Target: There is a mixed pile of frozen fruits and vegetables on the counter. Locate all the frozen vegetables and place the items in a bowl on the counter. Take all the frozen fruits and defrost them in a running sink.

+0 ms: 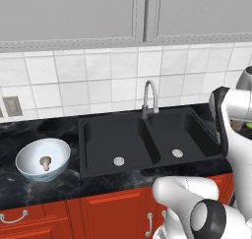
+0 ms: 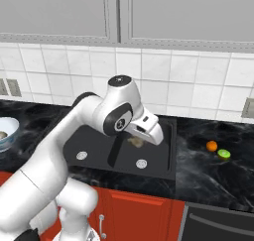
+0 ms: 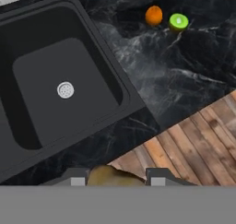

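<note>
From the left base view, a white bowl (image 1: 43,159) on the black counter (image 1: 44,189) left of the sink (image 1: 147,139) holds one tan mushroom piece (image 1: 45,162). The right base view shows the gripper (image 2: 136,142) above the sink, its jaws clamped on a second tan mushroom (image 2: 135,141) (a tan lump between the fingertips in the hand view). An orange and a halved kiwi sit side by side on the counter right of the sink.

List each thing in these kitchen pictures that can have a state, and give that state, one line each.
gripper: shut on a tan mushroom piece
bowl: upright, one mushroom inside
faucet: no water visible
sink: basins empty
orange: on counter
halved kiwi: on counter
upper cabinets: closed
</note>
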Motion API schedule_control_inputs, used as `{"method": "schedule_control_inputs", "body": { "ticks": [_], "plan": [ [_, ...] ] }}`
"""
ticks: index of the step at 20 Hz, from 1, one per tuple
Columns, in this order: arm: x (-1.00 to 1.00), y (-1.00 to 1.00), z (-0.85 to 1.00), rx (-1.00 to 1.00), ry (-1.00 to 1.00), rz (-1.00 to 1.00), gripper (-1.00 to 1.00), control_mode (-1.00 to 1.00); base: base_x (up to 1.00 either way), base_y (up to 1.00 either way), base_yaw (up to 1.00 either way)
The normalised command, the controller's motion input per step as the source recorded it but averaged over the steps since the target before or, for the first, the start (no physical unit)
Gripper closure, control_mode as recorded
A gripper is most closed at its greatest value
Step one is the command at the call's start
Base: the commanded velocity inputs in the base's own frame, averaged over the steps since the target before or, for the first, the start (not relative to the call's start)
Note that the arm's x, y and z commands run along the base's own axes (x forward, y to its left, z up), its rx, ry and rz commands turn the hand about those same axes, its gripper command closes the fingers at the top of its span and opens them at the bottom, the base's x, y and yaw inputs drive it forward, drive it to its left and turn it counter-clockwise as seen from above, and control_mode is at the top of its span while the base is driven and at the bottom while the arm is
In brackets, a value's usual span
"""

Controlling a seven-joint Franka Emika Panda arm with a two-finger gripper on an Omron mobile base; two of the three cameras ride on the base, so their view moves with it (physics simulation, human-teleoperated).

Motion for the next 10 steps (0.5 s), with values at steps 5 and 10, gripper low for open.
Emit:
{"method": "schedule_control_inputs", "body": {
  "ticks": [5,10],
  "plan": [
    [-0.25,0.34,0.46,0.00,0.01,0.00,1.00,-1.00,0.00,0.00,0.00],
    [-0.23,0.53,0.32,0.00,0.00,0.00,1.00,-1.00,0.00,0.00,0.00]
  ]
}}
